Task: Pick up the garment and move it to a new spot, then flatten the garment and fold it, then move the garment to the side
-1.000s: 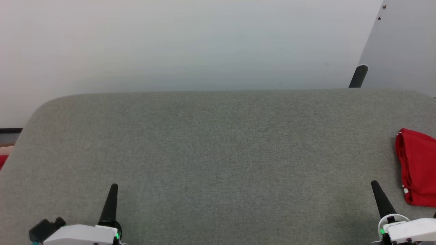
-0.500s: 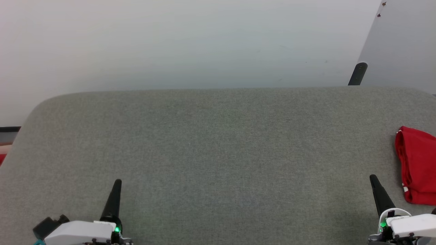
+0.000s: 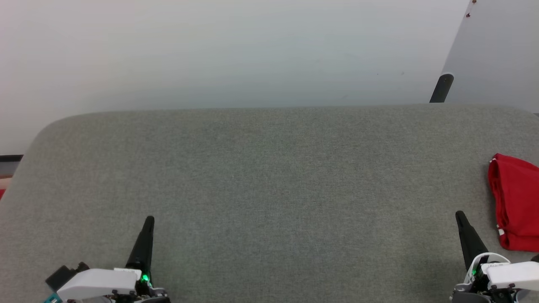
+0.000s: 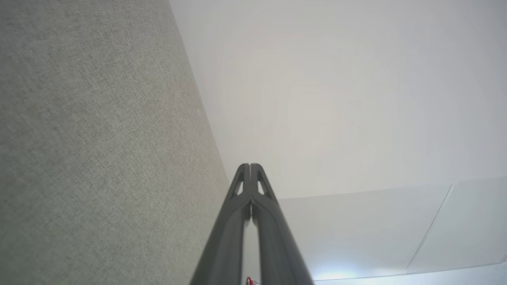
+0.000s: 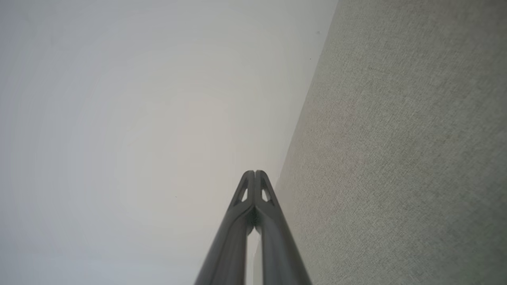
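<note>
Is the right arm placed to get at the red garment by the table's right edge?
Probably yes: the red garment lies close by, ahead and right of the right gripper, with only bare grey table between them. The gripper is shut, so it must open first.

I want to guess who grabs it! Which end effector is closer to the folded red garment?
The right end effector, just beside the red garment; the left end effector sits far across the grey surface.
</note>
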